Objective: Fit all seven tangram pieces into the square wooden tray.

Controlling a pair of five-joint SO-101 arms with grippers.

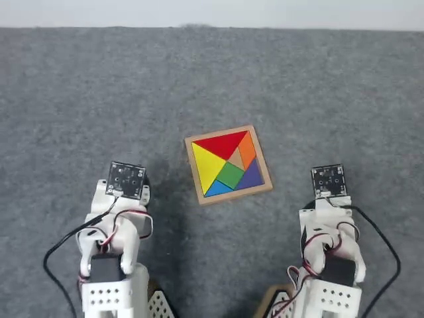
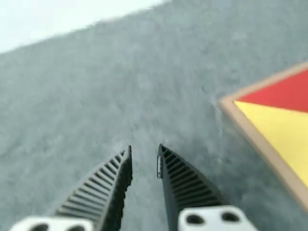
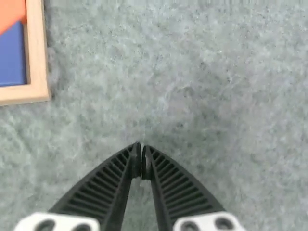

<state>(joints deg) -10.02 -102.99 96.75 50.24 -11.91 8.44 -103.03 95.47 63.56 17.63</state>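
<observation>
High view: the square wooden tray (image 1: 236, 196), filled with the tangram pieces (image 1: 225, 165), lies between both arms, a little farther out. Left fingers (image 2: 113, 185) stand slightly apart, right fingers (image 3: 118, 180) are pressed together, and both are empty.

Wide-open grey desk (image 1: 318, 86), one low obstacle in the middle!
The tray (image 1: 192, 171) sits between the arms, and bare felt runs ahead of the left pincer (image 2: 144, 151) and right pincer (image 3: 142, 148), both off its rim.
</observation>
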